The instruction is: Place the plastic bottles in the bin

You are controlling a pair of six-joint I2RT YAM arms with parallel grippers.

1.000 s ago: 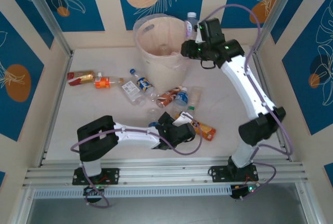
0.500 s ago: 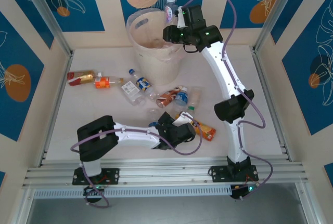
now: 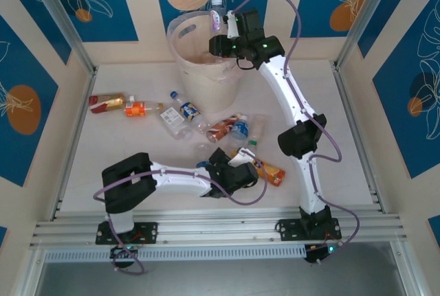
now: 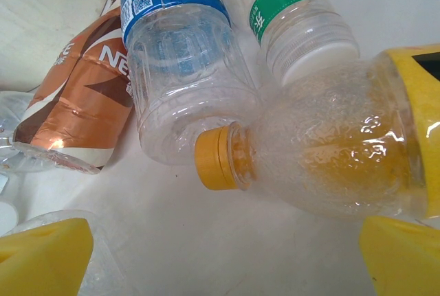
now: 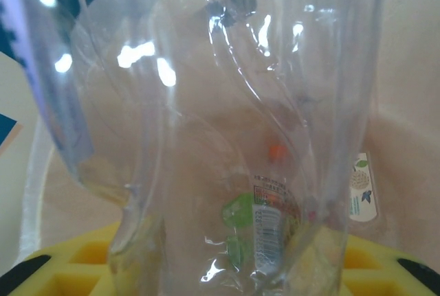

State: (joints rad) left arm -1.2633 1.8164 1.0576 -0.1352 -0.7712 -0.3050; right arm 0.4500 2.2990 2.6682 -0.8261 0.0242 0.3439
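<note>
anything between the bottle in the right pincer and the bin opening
Nothing visible. The right pincer holds the clear bottle over the right side of the bin's opening, and the right wrist view looks through it straight into the open bin.

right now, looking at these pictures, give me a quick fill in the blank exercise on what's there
1. The right tool holds a clear bottle above the ___.
2. The left tool is wide ___.
3. In the left wrist view, the nearest bottle has an ___ cap.
4. The middle bottle, between the brown-label bottle and the green-label bottle, has a ___ label.

Missing words: bin; open; orange; blue.
</note>
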